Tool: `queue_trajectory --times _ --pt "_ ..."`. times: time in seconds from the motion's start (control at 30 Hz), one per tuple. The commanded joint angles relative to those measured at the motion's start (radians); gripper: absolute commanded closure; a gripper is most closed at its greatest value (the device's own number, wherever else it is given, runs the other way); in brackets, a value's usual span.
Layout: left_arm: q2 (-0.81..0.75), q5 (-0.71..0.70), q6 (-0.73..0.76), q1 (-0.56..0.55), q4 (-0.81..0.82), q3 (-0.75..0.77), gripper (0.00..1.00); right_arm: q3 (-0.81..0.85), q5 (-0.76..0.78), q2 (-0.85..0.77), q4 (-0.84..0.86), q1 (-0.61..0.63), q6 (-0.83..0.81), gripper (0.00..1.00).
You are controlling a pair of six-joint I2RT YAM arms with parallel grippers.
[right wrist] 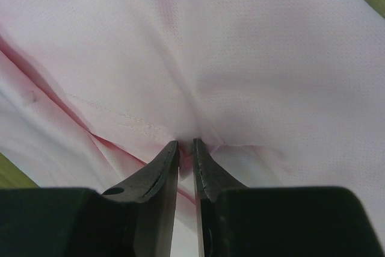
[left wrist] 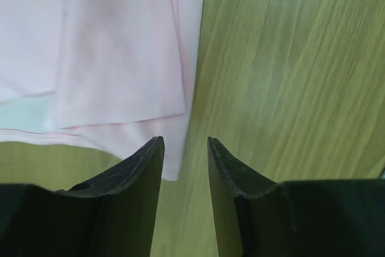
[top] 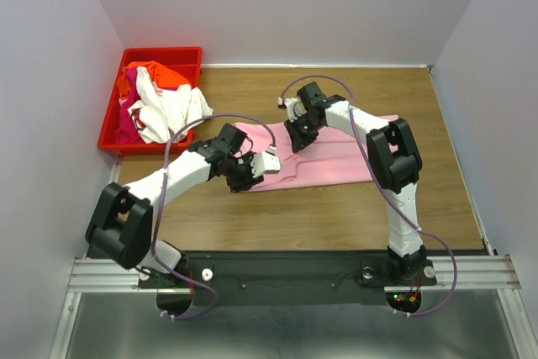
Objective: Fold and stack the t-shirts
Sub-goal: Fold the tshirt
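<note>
A pink t-shirt [right wrist: 240, 58] fold tight in right tool [right wrist: 186, 142] — left tool [left wrist: 185, 139] half-wide over its corner

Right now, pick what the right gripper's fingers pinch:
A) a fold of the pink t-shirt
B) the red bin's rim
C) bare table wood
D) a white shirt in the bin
A: in the right wrist view the right gripper has its fingers drawn nearly together on a raised fold of the pink t-shirt.
</note>
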Motion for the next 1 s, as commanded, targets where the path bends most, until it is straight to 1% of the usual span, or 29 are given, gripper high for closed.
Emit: queue_trajectory --times 0.0,0.03,0.07,0.13,0.23,0.37,0.6,0.8,0.97 --pt "-0.120 -0.073 0.345 -0.015 0.039 -0.038 0.53 0.024 0.011 0.011 -0.039 0.006 -0.007 0.79" --pt "-0.140 -0.079 0.388 -0.015 0.049 -0.047 0.53 0.027 0.008 0.011 -0.040 0.006 -0.005 0.80" --pt "-0.151 -0.076 0.496 -0.015 0.065 -0.072 0.53 0.033 0.006 0.012 -0.042 0.007 -0.001 0.80" --pt "-0.175 -0.040 0.606 -0.015 0.069 -0.092 0.52 0.039 0.002 0.017 -0.045 0.006 0.001 0.80" --pt "-0.148 -0.006 0.704 -0.019 0.075 -0.098 0.52 0.050 -0.005 0.025 -0.051 0.006 0.010 0.80" --pt "-0.102 0.016 0.799 -0.030 0.072 -0.083 0.52 0.059 -0.011 0.043 -0.062 0.007 0.015 0.80" --pt "-0.045 0.007 0.896 -0.061 0.104 -0.104 0.52 0.062 -0.021 0.059 -0.069 0.006 0.022 0.80" --pt "-0.021 -0.006 0.913 -0.087 0.116 -0.119 0.52 0.065 -0.020 0.065 -0.074 0.006 0.019 0.80" --pt "-0.004 -0.016 0.919 -0.107 0.119 -0.135 0.54 0.064 -0.020 0.066 -0.077 0.006 0.018 0.80"
